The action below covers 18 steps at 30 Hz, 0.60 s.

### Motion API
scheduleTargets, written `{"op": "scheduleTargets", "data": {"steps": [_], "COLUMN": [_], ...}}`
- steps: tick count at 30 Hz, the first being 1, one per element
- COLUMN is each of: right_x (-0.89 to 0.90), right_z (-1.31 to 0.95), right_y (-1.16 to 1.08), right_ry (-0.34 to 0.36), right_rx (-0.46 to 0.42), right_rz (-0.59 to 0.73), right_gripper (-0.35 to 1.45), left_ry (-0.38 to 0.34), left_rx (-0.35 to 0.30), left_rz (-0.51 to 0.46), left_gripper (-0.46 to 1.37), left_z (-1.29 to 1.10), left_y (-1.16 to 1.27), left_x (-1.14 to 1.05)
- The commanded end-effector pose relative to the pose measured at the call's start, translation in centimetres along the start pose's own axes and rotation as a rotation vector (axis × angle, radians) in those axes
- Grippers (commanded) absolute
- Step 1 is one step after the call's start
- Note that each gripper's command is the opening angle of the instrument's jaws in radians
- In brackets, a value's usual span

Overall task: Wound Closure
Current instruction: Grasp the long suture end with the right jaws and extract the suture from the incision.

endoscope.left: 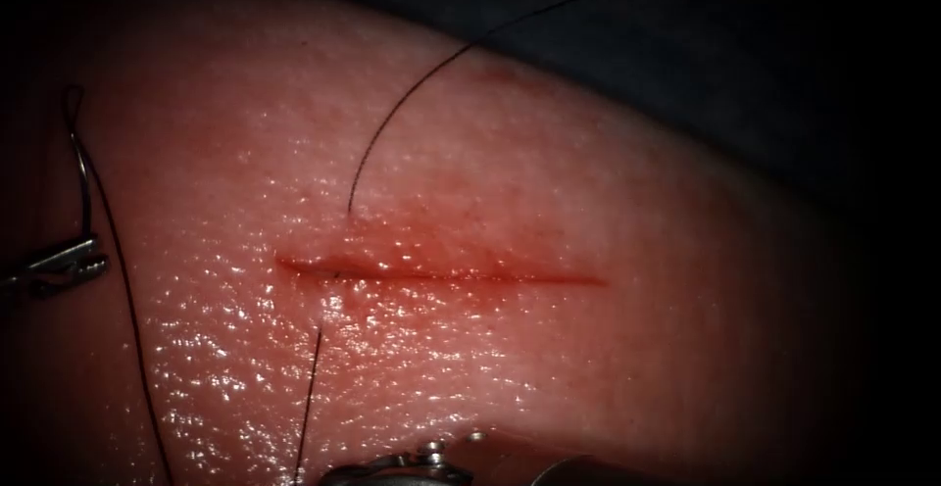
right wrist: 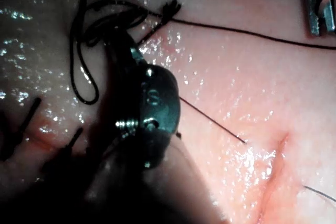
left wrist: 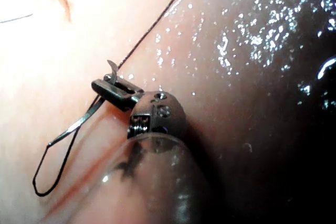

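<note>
The tissue [endoscope.left: 588, 182] has a horizontal cut [endoscope.left: 441, 275] with red fluid along it. The thread [endoscope.left: 392, 119] enters the tissue just above the cut's left part, comes out below it [endoscope.left: 316, 349] and runs on downward. Far to the left of the cut, my left tool [endoscope.left: 69, 263] is shut on the curved needle [endoscope.left: 86, 187] near one end. The needle is out of the tissue and its long part rises from the tool. In the left wrist view the tool [left wrist: 113, 90] grips the needle [left wrist: 76, 124]. My right tool [endoscope.left: 402, 468] is below the cut, with thread looped around its tip [right wrist: 118, 27].
Dark background lies beyond the tissue's far edge [endoscope.left: 745, 45]. A frayed thread end [right wrist: 170, 8] and short dark cut ends of thread [right wrist: 26, 119] lie near the right tool. A thread loop [left wrist: 44, 174] trails from the needle's end.
</note>
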Motion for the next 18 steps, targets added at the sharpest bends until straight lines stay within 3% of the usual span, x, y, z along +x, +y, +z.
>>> {"op": "scheduleTargets", "data": {"steps": [1,14,18], "right_x": [0.02,0.19,0.28], "right_z": [0.02,0.28,0.37], "right_y": [0.0,-0.13,-0.14], "right_ry": [0.001,-0.015,0.019], "right_rx": [0.018,0.199,0.242], "right_rz": [-0.004,0.007,-0.007], "right_gripper": [-0.35,-0.35,-0.35], "left_ry": [0.0,0.0,0.0], "left_rx": [-0.005,-0.005,-0.005], "left_rz": [0.0,0.0,0.0], "left_gripper": [-0.35,-0.35,-0.35], "left_z": [0.0,0.0,0.0], "left_y": [0.0,0.0,0.0], "left_x": [0.0,0.0,0.0]}}
